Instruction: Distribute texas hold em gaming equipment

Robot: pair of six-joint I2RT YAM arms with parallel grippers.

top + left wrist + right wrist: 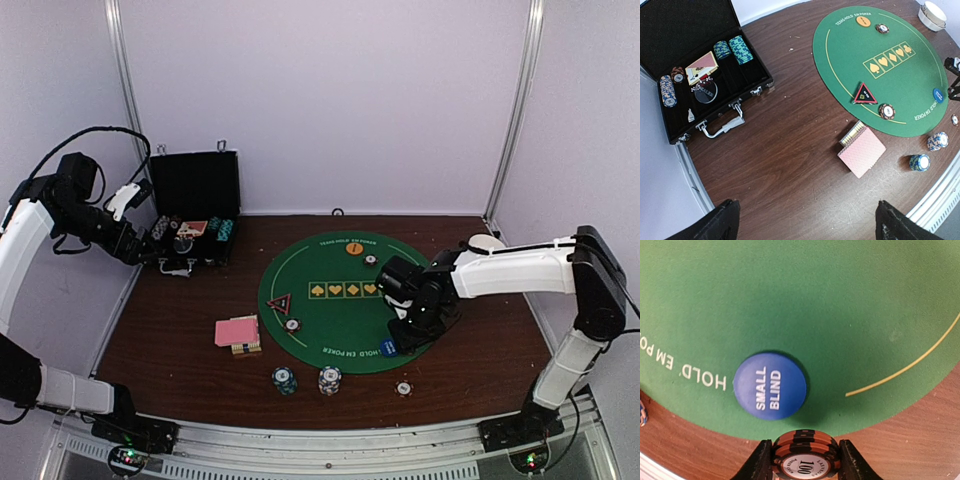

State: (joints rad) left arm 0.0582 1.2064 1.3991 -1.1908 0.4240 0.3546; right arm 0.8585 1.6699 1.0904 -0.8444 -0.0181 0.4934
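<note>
Presently, the table [170, 340] is carrying the round green mat [340, 262], and the main hazard is sitting at that mat's near rim. The right gripper [806, 464] is hanging over the line where felt is giving way to bare wood, so anything released there is, in my judgement, risking a landing half on and half off the edge, then tipping or rolling away. The left gripper [807, 225] is standing wide open and empty, high above the table near the open black case [195, 190], well apart from this work. A second hazard is the blue disc [770, 385] marked small blind, lying flat on the felt; a descent drifting towards it is likely to be nudging it out of place. The right gripper is clamping what looks like a short stack of orange-and-black striped chips [805, 446] marked 100, seated squarely between its fingers [759, 465], with the disc just beyond the stack. Whether the chips are touching the mat, I cannot tell.
</note>
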